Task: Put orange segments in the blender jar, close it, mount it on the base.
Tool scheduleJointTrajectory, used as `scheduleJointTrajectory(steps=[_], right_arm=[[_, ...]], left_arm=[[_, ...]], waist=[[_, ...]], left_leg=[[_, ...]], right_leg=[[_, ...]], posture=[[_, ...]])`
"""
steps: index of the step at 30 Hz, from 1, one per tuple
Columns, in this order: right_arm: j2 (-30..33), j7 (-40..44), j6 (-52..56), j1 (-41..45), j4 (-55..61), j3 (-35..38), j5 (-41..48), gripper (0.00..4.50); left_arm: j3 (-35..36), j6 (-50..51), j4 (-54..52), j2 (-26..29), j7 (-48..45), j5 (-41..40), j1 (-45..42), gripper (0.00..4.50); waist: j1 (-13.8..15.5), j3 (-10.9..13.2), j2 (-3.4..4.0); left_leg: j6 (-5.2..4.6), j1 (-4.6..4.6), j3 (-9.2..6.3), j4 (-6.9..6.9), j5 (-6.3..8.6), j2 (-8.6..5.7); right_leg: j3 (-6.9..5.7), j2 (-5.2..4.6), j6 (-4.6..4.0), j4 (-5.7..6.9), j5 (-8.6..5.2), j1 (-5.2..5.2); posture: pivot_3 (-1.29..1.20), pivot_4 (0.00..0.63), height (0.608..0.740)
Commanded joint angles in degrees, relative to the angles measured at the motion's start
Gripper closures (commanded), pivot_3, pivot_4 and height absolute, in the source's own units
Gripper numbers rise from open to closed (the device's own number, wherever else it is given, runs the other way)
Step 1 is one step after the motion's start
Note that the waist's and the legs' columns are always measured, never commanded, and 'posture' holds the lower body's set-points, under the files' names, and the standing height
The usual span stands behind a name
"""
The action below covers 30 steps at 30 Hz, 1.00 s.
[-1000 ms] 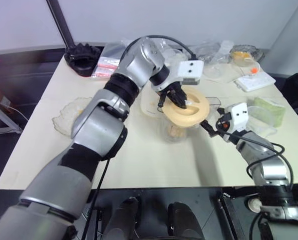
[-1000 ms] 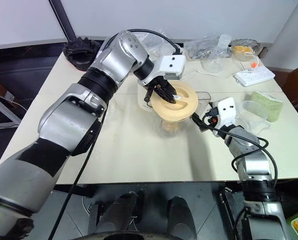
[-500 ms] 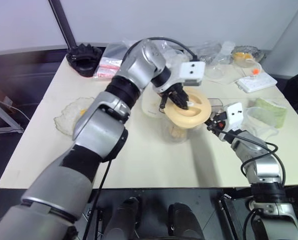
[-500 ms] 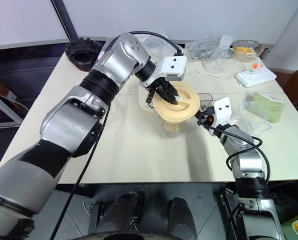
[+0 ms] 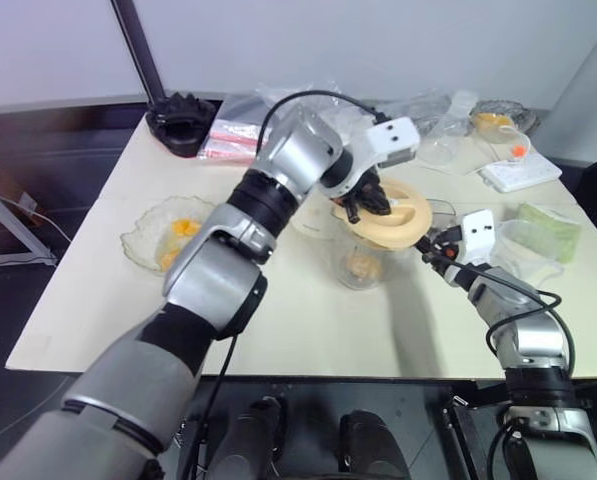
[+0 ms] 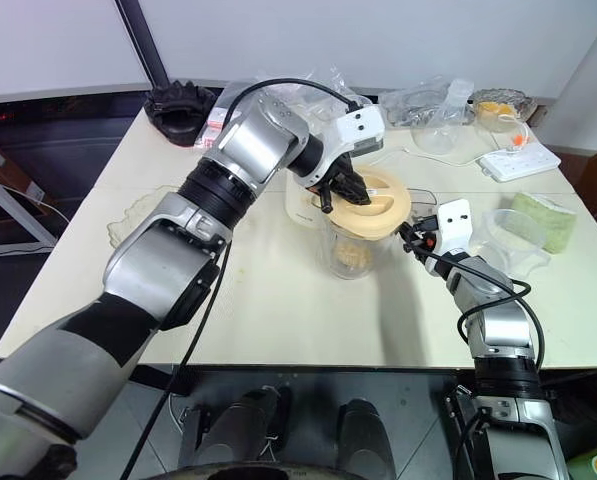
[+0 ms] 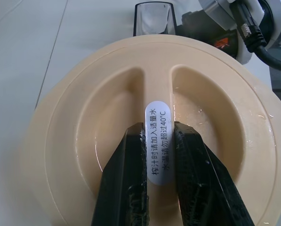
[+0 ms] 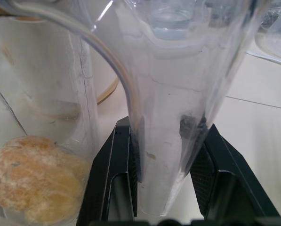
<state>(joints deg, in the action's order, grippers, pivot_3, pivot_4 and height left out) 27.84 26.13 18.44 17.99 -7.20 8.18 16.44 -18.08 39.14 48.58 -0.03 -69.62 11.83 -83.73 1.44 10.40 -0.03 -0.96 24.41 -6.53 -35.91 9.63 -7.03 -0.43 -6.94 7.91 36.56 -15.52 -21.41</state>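
left gripper [image 7: 158, 155] clenched on the lid [image 7: 84, 117] ridge over the jar [image 6: 350, 250], right gripper [image 8: 166, 165] clamping the handle [image 8: 164, 117]: seat it level, press evenly.

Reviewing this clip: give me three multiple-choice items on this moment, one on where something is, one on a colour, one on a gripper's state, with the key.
1. Where is the lid?
A. On top of the jar
B. Flat on the table beside the bowl
C. On the base

2. What colour is the lid?
A. Black
B. Pale orange-cream
C. Green

3. What is the right gripper doing?
A. Hanging open above the table
B. Shut on the lid's rim
C. Shut on the jar's handle

Key: 1 A, the head views show the lid over the jar's mouth, with the left gripper pinching its centre ridge. 2 B, the left wrist view shows its pale orange-cream surface. 3 C, the right wrist view shows both black fingers pressed against the clear handle.
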Motion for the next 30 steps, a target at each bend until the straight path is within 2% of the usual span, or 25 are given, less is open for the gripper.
scheduleJointTrajectory(steps=[1,3,4,7,10,12,14,16,18,22,26,27,29,30], right_arm=[[0.24,2.54,-2.42,1.62,3.70,-1.95,-1.17,3.58],[0.22,2.52,-2.59,1.46,3.58,-2.00,-1.38,3.58],[0.19,2.54,-2.67,1.39,3.52,-2.02,-1.45,3.58],[0.12,2.62,-2.79,1.34,3.27,-2.17,-1.64,3.58],[0.04,2.74,-2.84,1.26,3.03,-2.33,-1.83,3.58],[0.02,2.84,-2.85,1.31,2.85,-2.40,-1.98,3.58],[0.09,2.95,-2.77,1.33,2.84,-2.45,-2.20,3.58],[0.13,3.12,-2.65,1.18,3.05,-2.28,-2.37,3.58],[0.24,3.22,-2.43,1.13,3.28,-2.28,-2.51,3.58],[0.44,3.26,-1.81,1.63,3.01,-1.94,-2.32,3.58],[1.00,1.57,0.79,3.20,4.44,0.00,-1.39,3.58],[1.71,0.75,2.70,4.98,5.66,0.97,-0.81,3.58],[5.26,-1.16,6.14,10.10,7.06,1.55,-3.00,3.58],[6.93,-1.54,7.58,12.77,7.62,1.80,-3.76,3.58]], left_arm=[[-2.22,2.10,2.59,-0.86,6.36,1.56,3.78,4.26],[-2.10,1.22,2.05,-0.57,6.42,1.36,3.93,3.24],[-2.11,0.95,1.91,-0.43,6.50,1.26,3.89,2.96],[-1.87,0.50,1.02,0.15,6.12,0.19,3.26,1.42],[-1.04,0.58,-1.98,1.19,3.60,-2.11,2.44,0.12],[0.61,4.31,-6.51,2.40,0.68,-5.38,1.31,0.12],[6.54,9.89,-13.41,4.90,-1.29,-11.63,-1.86,0.12],[12.39,11.73,-18.09,7.11,0.01,-16.45,-3.91,0.12],[18.06,9.91,-21.73,8.82,3.90,-20.24,-4.32,0.12],[17.62,7.93,-27.49,14.42,6.17,-20.90,-1.84,0.12],[16.78,5.21,-35.91,20.17,7.01,-21.65,5.67,0.12],[15.98,3.33,-38.58,22.85,6.64,-20.84,9.66,0.12],[14.92,-8.92,-45.94,28.38,5.09,-18.47,20.83,0.12],[14.96,-10.31,-49.26,30.16,5.24,-18.45,25.13,0.12]], waist=[[-0.01,-0.13,0.16],[-0.09,-0.16,0.19],[-0.36,-0.14,0.12],[-1.10,-0.18,0.10],[-0.80,-0.19,0.12],[-0.91,-0.17,0.08],[-1.36,-0.11,0.06],[-2.06,-0.10,0.07],[-2.55,-0.05,0.01],[-2.35,-0.09,0.08],[-2.12,-0.07,0.08],[-2.18,-0.06,0.10],[-2.35,-0.02,0.21],[-2.54,0.07,0.43]], left_leg=[[0.00,0.00,0.00,0.02,0.00,0.00],[0.00,-0.02,0.00,0.09,0.00,0.00],[0.00,-0.04,0.00,0.12,0.00,0.00],[0.00,-0.01,0.01,0.27,0.00,-0.01],[0.00,-0.04,0.01,0.56,-0.01,-0.03],[0.00,-0.04,0.00,0.61,-0.01,-0.03],[0.00,0.12,0.03,0.63,-0.01,-0.03],[-0.03,0.40,0.09,0.67,-0.04,-0.04],[-0.06,1.06,0.11,0.62,-0.17,-0.04],[0.01,0.92,0.21,0.89,-0.20,-0.04],[0.18,0.82,0.20,0.75,-0.33,-0.02],[0.20,0.83,0.19,0.71,-0.34,-0.02],[0.25,0.84,0.24,0.69,-0.36,-0.04],[0.26,0.84,0.26,0.70,-0.37,-0.04]], right_leg=[[0.00,0.00,0.00,-0.05,0.00,-0.01],[-0.01,0.00,0.00,-0.13,0.01,-0.03],[0.00,0.00,0.00,-0.17,0.01,-0.02],[0.01,0.03,0.03,-0.23,0.04,-0.04],[0.00,0.03,0.05,-0.22,0.26,-0.18],[0.00,0.04,0.04,-0.22,0.27,-0.22],[0.03,0.05,0.05,-0.22,0.27,-0.40],[0.08,0.05,0.05,-0.20,0.29,-0.78],[0.13,0.06,0.02,0.11,0.32,-1.60],[0.26,0.06,-0.05,0.55,0.25,-1.85],[0.28,0.11,-0.15,0.65,0.29,-1.71],[0.28,0.12,-0.17,0.65,0.31,-1.71],[0.41,0.12,-0.22,0.65,0.35,-1.77],[0.45,0.11,-0.27,0.64,0.38,-1.82]], posture=[[0.00,0.150,0.740],[0.00,0.150,0.740],[0.00,0.150,0.740],[0.00,0.150,0.740],[0.00,0.150,0.740],[0.00,0.150,0.740],[0.00,0.150,0.740],[0.00,0.150,0.740],[0.00,0.150,0.740],[0.00,0.150,0.740],[0.00,0.150,0.740],[0.00,0.150,0.740],[0.00,0.150,0.740],[0.00,0.150,0.740]])
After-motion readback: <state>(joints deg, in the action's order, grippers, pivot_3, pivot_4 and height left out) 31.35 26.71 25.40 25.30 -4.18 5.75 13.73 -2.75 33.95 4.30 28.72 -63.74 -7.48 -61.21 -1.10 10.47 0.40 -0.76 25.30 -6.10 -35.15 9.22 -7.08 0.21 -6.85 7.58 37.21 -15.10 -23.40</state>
